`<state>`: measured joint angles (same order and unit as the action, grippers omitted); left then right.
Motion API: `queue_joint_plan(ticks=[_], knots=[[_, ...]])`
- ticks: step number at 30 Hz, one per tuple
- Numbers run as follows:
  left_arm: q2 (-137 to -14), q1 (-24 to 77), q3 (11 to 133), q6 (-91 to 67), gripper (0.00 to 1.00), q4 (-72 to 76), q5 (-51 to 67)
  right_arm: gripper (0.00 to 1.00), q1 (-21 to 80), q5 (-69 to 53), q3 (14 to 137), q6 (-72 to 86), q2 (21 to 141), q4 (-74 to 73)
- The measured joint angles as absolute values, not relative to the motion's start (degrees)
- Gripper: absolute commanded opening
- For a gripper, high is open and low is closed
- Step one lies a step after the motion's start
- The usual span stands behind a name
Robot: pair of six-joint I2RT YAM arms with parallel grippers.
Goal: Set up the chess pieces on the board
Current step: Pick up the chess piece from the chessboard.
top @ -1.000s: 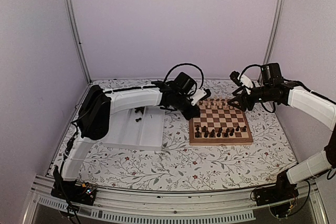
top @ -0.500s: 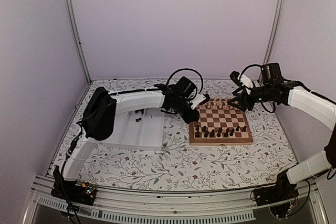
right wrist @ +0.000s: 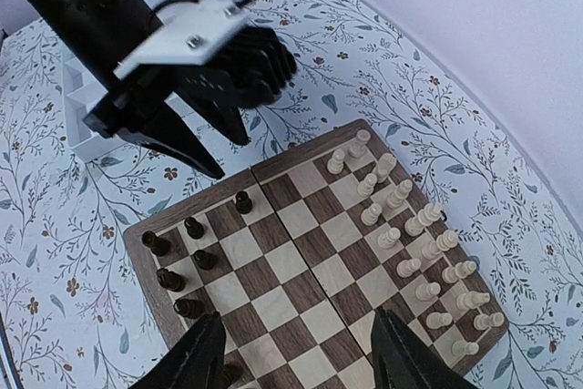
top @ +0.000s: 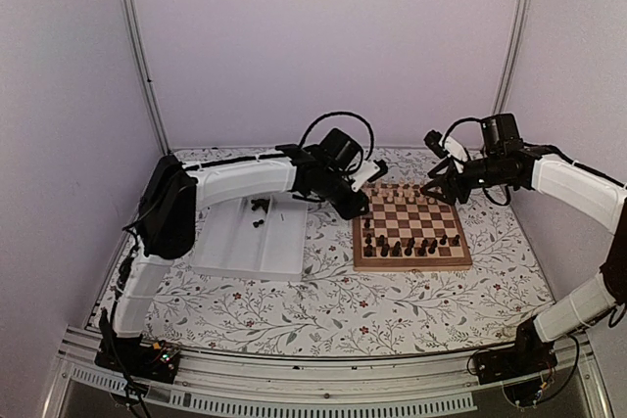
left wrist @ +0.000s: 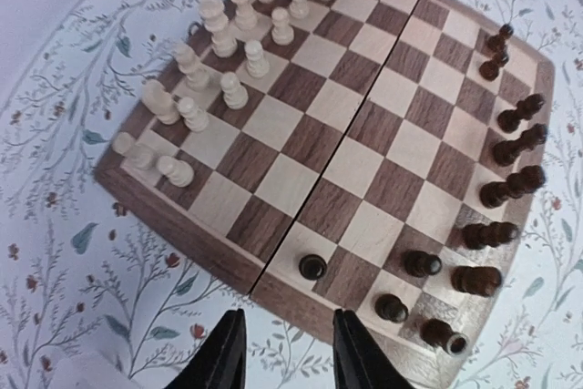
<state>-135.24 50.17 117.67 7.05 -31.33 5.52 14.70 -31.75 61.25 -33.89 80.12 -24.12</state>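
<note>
The board point(top: 411, 263) lies right of centre. Dark chess pieces point(top: 407, 245) stand on its two near rows, and pale pieces point(top: 407, 190) on its far rows. My left gripper point(top: 361, 205) hovers at the board's left edge, open and empty. In the left wrist view point(left wrist: 287, 353) a single dark pawn point(left wrist: 312, 267) stands on the board point(left wrist: 301, 138) just ahead of the fingers. My right gripper point(top: 433, 193) hangs over the board's far side, open and empty. The right wrist view point(right wrist: 301, 362) shows the board point(right wrist: 310, 252) below it.
A white tray point(top: 245, 247) sits left of the board with several dark pieces point(top: 260, 209) at its far end. The table has a floral cloth. Metal frame posts stand at the back corners.
My left gripper has drawn back a little to the left, off the board's edge. My right gripper has shifted slightly left. The left one has begun to open; the right one stays open.
</note>
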Motion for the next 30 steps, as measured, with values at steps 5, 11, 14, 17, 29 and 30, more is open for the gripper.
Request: queue_joint_plan(ticks=[5,11,14,17,29,30], knots=[[-118.3,50.2,107.2,8.9,0.38,-28.5,2.7,0.48,17.8,-31.7,67.5,-34.0,86.8,-26.1],[-93.8,49.0,82.9,9.8,0.51,-14.4,-1.3,0.46,22.7,-31.8,75.5,-34.1,96.6,-28.9],[-87.2,47.2,71.9,9.5,0.55,-7.7,-4.7,0.47,24.5,-31.4,78.6,-34.1,101.5,-30.3],[-85.2,45.8,66.1,9.5,0.55,-4.1,-8.1,0.47,26.0,-30.5,81.3,-34.1,106.5,-31.9],[-84.8,45.5,65.2,9.1,0.55,-0.2,-9.6,0.47,28.9,-28.1,88.9,-33.8,118.2,-36.7],[-84.8,45.5,65.3,9.0,0.55,-0.3,-9.5,0.47,28.9,-27.7,89.1,-33.8,118.5,-36.7]])
